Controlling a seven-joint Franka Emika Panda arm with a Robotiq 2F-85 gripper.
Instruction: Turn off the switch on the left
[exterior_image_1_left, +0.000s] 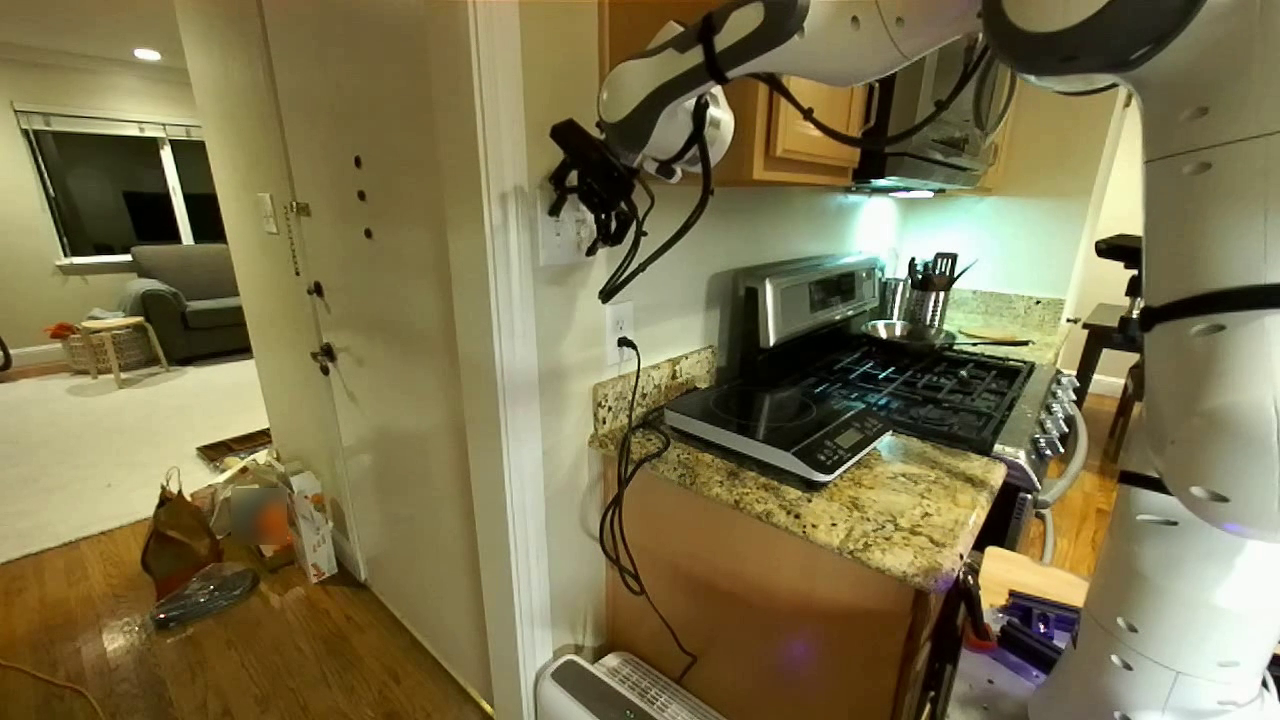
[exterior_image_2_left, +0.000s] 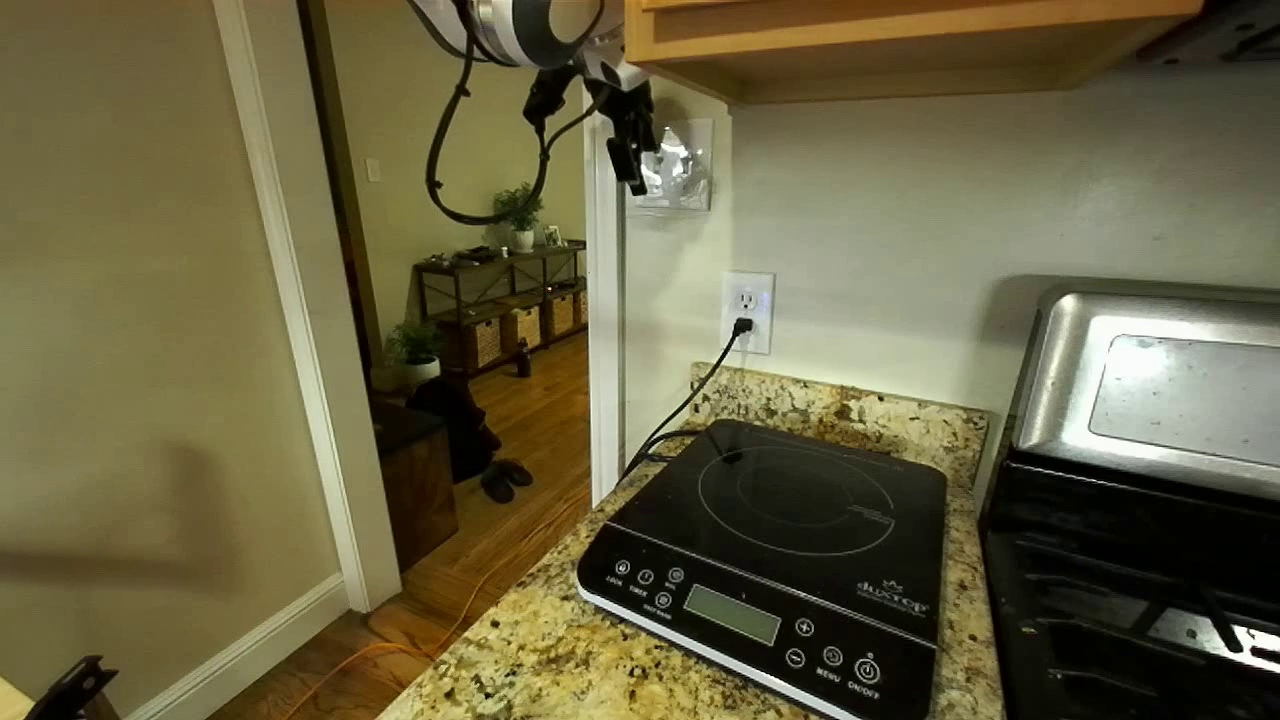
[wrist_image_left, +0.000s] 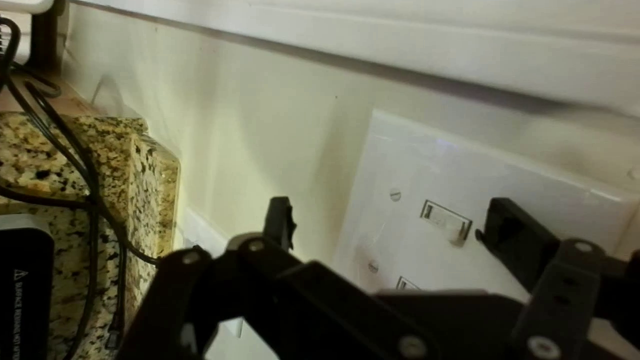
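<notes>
1. In the wrist view, the gripper (wrist_image_left: 390, 220) has its jaws spread well apart.
2. The switch (wrist_image_left: 446, 221) shows in the gap between the fingers (wrist_image_left: 520, 245), set in the white plate (wrist_image_left: 480, 175), nearer the trim (wrist_image_left: 400, 40) than a second switch (wrist_image_left: 407, 283) (this one partly hidden by the gripper).
3. The finger at the right of that view is just beside the switch; whether they touch, I cannot tell.
4. In an exterior view, the arm (exterior_image_1_left: 1195, 380) reaches across from the right, and the gripper stands in front of the plate, covering part of it (the switch cannot be made out there).
5. Below the plate, a plug (exterior_image_1_left: 627, 343) sits in an outlet (exterior_image_1_left: 620, 318); a cooktop (exterior_image_1_left: 770, 410) lies on the counter (exterior_image_1_left: 880, 510), with a stove (exterior_image_1_left: 940, 395) just beside it and a pan (exterior_image_1_left: 895, 333) farther back.
6. In an exterior view, the gripper overlaps the plate's left edge, near the cabinet (exterior_image_2_left: 900, 55); the gap between the jaws cannot be judged from there.
7. Farther back, a plant (exterior_image_2_left: 520, 215) stands on a shelf (exterior_image_2_left: 515, 261) (shoes (exterior_image_2_left: 497, 487) lie on the floor (exterior_image_2_left: 555, 420)).
</notes>
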